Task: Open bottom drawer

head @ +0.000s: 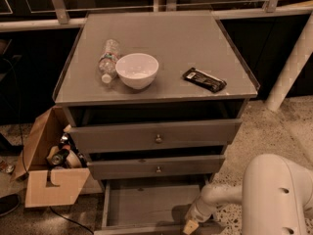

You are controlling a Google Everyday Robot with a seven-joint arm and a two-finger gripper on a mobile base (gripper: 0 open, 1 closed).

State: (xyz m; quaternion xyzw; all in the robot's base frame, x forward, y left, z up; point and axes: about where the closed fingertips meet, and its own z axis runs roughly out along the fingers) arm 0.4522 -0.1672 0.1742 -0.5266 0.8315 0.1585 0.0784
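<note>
Bottom drawer (142, 204) stands pulled out of the cabinet (73, 126), its grey tray showing and its front cut off by the lower edge of the view. The gripper (190, 226) sits low at the front right corner of the bottom drawer. It is together, but we cannot tell whether it is clamped on anything. The white arm (220, 196) runs from it to the right of the drawer, into a bulky white link (276, 195).

Directly above the drawer we see the middle drawer (122, 170), slightly out, brass knob (158, 169) at centre. Above that, the top drawer (117, 137) is out a bit more. Higher still is the cabinet top (171, 38), with a white bowl (139, 70), a plastic bottle (108, 60) lying just beside the bowl, and a dark snack packet (204, 79). Left of the drawer, an open cardboard box (51, 190) of clutter sits on the floor.
</note>
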